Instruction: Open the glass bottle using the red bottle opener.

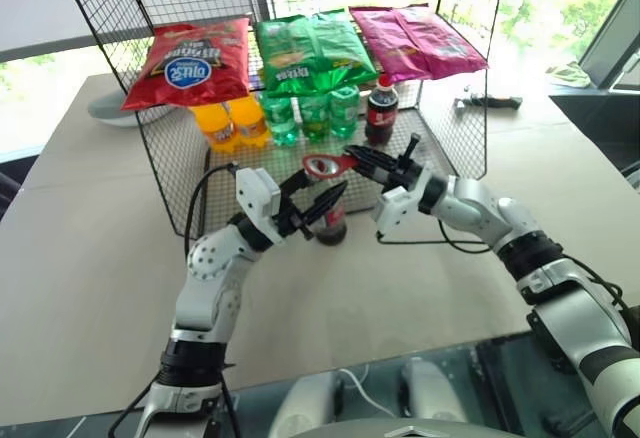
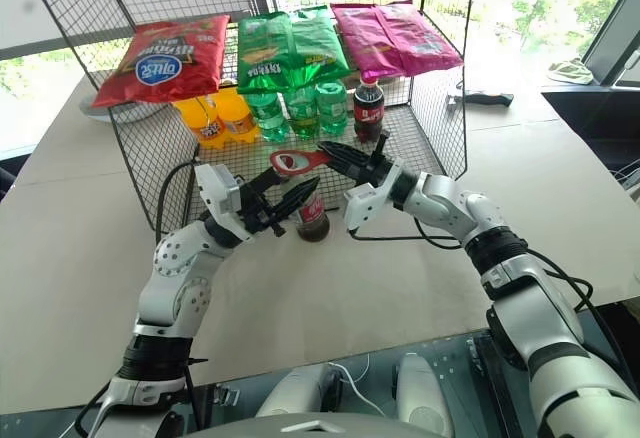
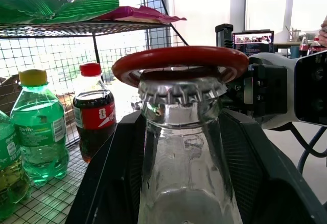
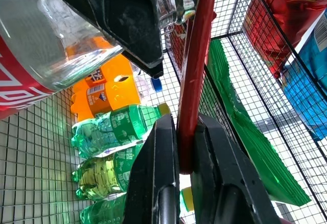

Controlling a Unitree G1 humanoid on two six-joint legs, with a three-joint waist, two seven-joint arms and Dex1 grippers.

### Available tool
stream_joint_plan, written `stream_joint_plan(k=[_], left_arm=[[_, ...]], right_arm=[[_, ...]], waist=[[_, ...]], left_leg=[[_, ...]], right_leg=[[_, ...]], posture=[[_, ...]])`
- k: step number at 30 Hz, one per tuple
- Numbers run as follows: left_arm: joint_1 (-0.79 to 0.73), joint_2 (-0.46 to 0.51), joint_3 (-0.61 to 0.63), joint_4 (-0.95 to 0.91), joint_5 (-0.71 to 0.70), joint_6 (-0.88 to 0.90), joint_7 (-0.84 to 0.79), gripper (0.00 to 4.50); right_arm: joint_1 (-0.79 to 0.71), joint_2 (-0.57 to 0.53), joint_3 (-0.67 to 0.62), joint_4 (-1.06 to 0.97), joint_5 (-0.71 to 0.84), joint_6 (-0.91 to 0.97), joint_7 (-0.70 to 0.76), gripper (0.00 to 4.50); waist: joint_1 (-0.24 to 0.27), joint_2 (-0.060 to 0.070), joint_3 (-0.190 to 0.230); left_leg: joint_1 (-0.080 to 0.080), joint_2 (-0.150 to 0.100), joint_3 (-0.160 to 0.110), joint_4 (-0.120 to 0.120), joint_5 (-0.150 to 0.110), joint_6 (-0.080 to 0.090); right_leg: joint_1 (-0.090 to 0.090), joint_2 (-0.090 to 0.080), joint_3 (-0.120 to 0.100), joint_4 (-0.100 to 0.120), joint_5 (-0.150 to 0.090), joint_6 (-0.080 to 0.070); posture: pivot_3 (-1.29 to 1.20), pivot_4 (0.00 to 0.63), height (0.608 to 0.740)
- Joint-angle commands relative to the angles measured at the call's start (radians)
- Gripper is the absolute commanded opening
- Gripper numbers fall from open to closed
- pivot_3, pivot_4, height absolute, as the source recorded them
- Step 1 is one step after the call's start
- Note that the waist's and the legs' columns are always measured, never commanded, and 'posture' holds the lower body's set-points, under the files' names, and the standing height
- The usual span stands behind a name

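**Opener ring seated over the crown cap**

I see the left end effector (image 1: 318, 201) clamped around the glass bottle (image 1: 331, 224), its two black fingers on either side of the neck, with the bottle's base on the desk (image 1: 90, 258) just in front of the wire rack (image 1: 455, 128). The right end effector (image 1: 362, 159) is clenched on the handle of the red bottle opener (image 1: 326, 166), which sticks out from its fingertips toward the left end effector. In my left wrist view the opener's ring head sits right over the metal crown cap (image 3: 182, 90), its far rim behind the cap's crimped edge; whether it bites under the edge I cannot tell. Beyond both end effectors, inside the rack, stand a plastic cola bottle (image 1: 381, 109), green bottles (image 1: 312, 114) and orange bottles (image 1: 230, 123), with snack bags (image 1: 310, 51) on the shelf above.
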Motion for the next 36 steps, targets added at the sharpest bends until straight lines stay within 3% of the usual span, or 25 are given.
stream_joint_plan(k=[1, 10, 36], left_arm=[[0.009, -0.005, -0.043, 0.031, 0.034, 0.022, 0.004, 2.02], [0.009, -0.011, -0.048, 0.038, 0.037, 0.018, 0.003, 2.02], [-0.002, -0.022, -0.057, 0.064, 0.041, 0.009, -0.004, 2.02]], right_arm=[[-0.024, 0.002, 0.052, -0.033, -0.025, -0.041, 0.034, 0.0], [-0.068, -0.021, 0.054, -0.008, -0.039, -0.058, 0.029, 0.0], [-0.254, -0.132, 0.092, 0.131, -0.197, -0.088, -0.183, 0.0]], waist=[[0.0, 0.0, 0.0], [0.001, 0.0, 0.001], [0.005, 0.001, 0.002]], left_leg=[[0.0, 0.0, 0.0, 0.0, 0.0, 0.0], [0.0, 0.0, 0.0, 0.0, 0.0, 0.0], [-0.002, -0.001, -0.002, -0.001, 0.0, 0.0]], right_leg=[[0.0, 0.0, 0.0, 0.0, 0.0, 0.0], [0.0, 0.0, 0.0, 0.0, 0.0, 0.0], [0.0, 0.0, -0.001, -0.002, 0.0, 0.0]], posture=[[0.0, 0.15, 0.74], [0.0, 0.15, 0.74], [0.0, 0.15, 0.74]])
